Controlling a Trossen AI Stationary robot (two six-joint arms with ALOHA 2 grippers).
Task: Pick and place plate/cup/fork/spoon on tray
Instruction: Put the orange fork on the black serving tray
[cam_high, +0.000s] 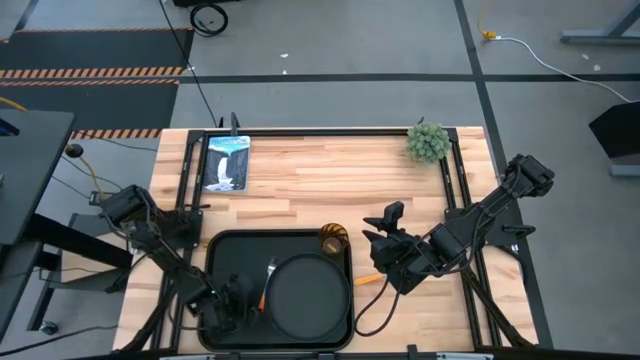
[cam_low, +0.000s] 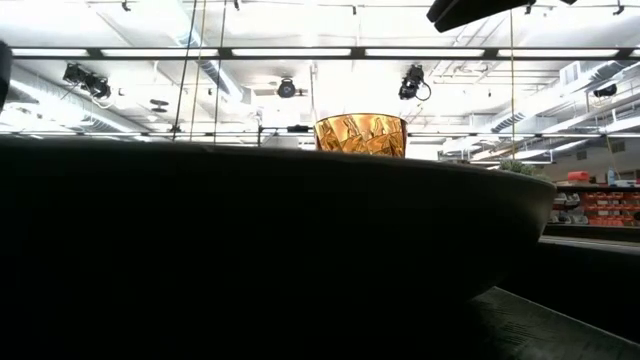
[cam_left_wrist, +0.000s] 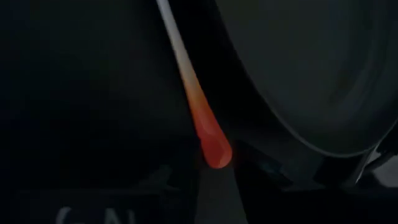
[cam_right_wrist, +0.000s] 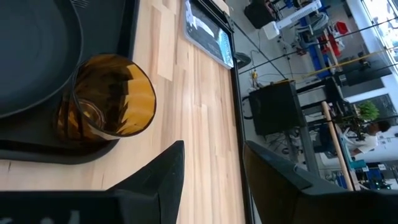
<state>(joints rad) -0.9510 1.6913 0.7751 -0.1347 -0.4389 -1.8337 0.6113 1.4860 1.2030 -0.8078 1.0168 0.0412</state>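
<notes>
mostly the low view is blocked: the dark curve of the plate (cam_low: 300, 230) fills it, with only the top of the amber cup (cam_low: 361, 133) poking up behind. the left hand (cam_high: 228, 303) is hard to read too; from above it is a dark shape low over the front left of the tray (cam_high: 222, 245), and i cannot tell whether its fingers are apart or closed. its own wrist view shows only the orange end of a handle (cam_left_wrist: 211, 144) right in front of it, next to the plate's rim, with the fingers lost in the dark.

on the tray, the round black plate (cam_high: 307, 294) fills the right side. the cup (cam_high: 333, 240) stands upright in the far right corner, just beside the plate. the fork (cam_high: 268, 278) lies along the plate's left edge, tines toward the far side and orange handle toward the left hand.

the spoon (cam_high: 368, 279) is off the tray, on the counter (cam_high: 330, 175) by the tray's right rim; only its orange handle shows, the rest hidden under the right arm. the right hand (cam_high: 380, 232) hangs over the counter beside the cup, fingers (cam_right_wrist: 163, 175) spread and holding nothing.
</notes>
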